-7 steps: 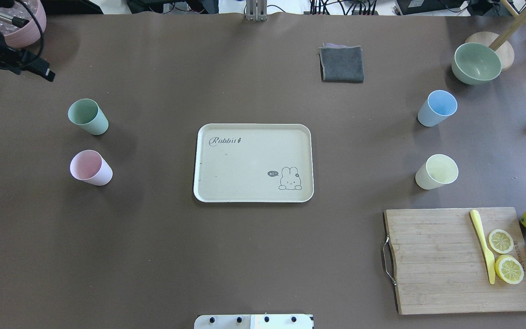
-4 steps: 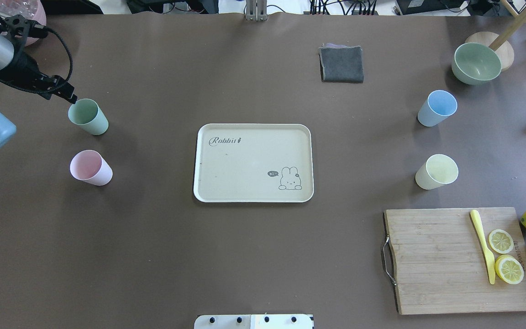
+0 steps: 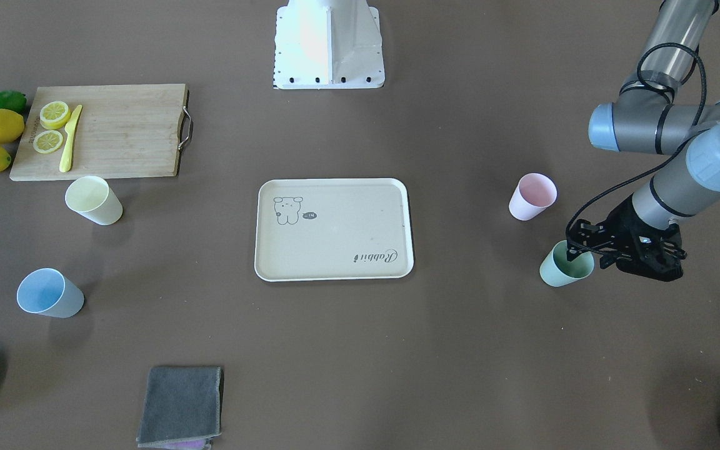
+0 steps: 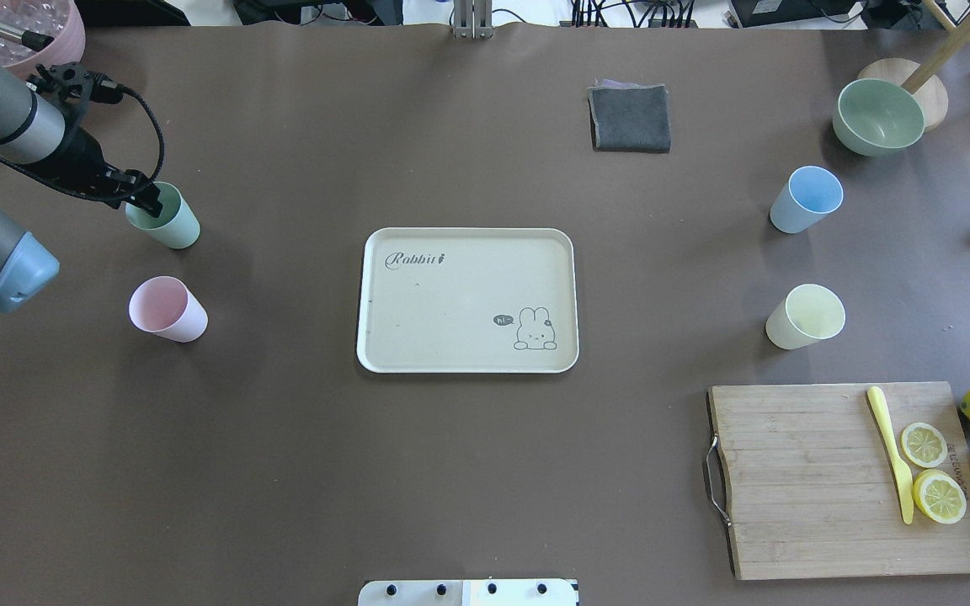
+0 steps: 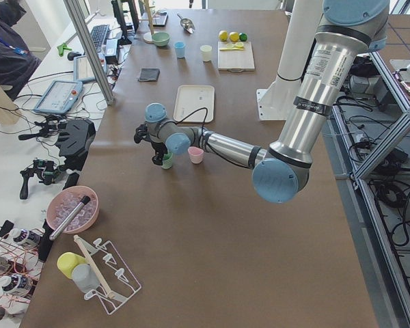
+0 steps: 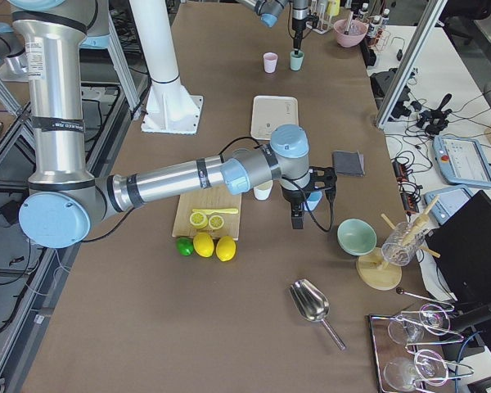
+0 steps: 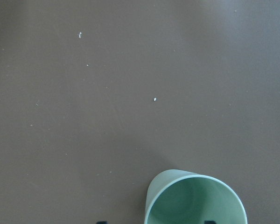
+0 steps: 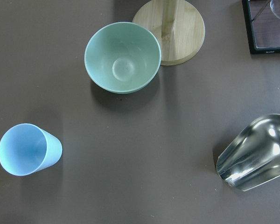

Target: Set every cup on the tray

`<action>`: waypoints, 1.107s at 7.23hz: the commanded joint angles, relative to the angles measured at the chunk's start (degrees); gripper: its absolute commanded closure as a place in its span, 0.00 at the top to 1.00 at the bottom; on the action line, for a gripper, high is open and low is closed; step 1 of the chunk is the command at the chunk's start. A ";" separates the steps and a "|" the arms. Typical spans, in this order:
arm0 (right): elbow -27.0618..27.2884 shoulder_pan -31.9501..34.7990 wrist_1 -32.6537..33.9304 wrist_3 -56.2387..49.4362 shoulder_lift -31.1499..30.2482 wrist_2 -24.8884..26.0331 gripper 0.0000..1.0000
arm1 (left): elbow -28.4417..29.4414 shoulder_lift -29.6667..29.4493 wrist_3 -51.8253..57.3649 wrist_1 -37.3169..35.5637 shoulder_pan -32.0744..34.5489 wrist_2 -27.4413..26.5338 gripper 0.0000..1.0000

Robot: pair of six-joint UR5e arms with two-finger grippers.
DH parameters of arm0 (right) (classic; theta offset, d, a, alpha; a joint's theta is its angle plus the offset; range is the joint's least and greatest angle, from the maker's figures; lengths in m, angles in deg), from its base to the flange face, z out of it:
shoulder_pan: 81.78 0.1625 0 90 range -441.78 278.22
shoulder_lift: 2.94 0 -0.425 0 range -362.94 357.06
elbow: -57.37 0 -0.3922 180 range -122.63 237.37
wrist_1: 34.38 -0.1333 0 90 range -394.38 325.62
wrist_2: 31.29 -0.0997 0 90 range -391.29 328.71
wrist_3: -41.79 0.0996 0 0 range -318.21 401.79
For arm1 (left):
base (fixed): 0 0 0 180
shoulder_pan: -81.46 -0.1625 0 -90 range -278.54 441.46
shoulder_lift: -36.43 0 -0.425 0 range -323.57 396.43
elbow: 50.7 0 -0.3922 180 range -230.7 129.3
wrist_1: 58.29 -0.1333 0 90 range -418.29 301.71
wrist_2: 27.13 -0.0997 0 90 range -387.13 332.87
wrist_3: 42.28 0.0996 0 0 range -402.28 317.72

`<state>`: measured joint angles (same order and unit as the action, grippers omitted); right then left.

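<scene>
The mint green cup point(image 4: 175, 225) stood upright on the table, well left of the bare tray point(image 4: 451, 295) and near the pink cup point(image 4: 167, 309). It looked light, stiff and matte, probably easiest to pinch by its wall at the rim. The left gripper point(image 4: 151, 202) hung at that rim with its fingers apart, though the wrist view cropped them to mere tips. Whether the right gripper point(image 6: 297, 221) was apart or together could not be told.

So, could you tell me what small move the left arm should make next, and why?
Probably ease the left end effector down a little over the mint green cup. Its fingers appear open at the cup's rim and have not yet closed on it, and the tray holds no cups.
</scene>
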<state>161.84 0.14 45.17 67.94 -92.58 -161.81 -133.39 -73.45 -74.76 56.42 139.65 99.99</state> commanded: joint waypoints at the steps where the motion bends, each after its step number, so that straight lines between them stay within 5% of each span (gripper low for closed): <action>1: 0.03 0.00 -0.01 0.04 -0.01 0.00 1.00 | 1.48 0.20 -0.13 2.44 -0.97 -1.00 0.00; 3: 0.03 0.00 -0.01 -0.04 -0.01 -0.09 1.00 | -0.09 -2.51 -0.66 0.88 -0.98 -0.56 0.00; 5: -0.32 0.00 0.08 -0.04 -0.18 0.09 1.00 | -2.55 -10.75 -4.94 -10.86 -1.41 -1.00 0.00; 8: -0.50 -0.70 0.08 0.13 -0.27 0.35 1.00 | -2.74 -18.05 -19.16 -12.14 -14.20 -7.92 0.00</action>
<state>161.43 -0.29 45.25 68.04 -92.83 -161.55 -136.42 -88.17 -88.12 44.70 130.86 95.24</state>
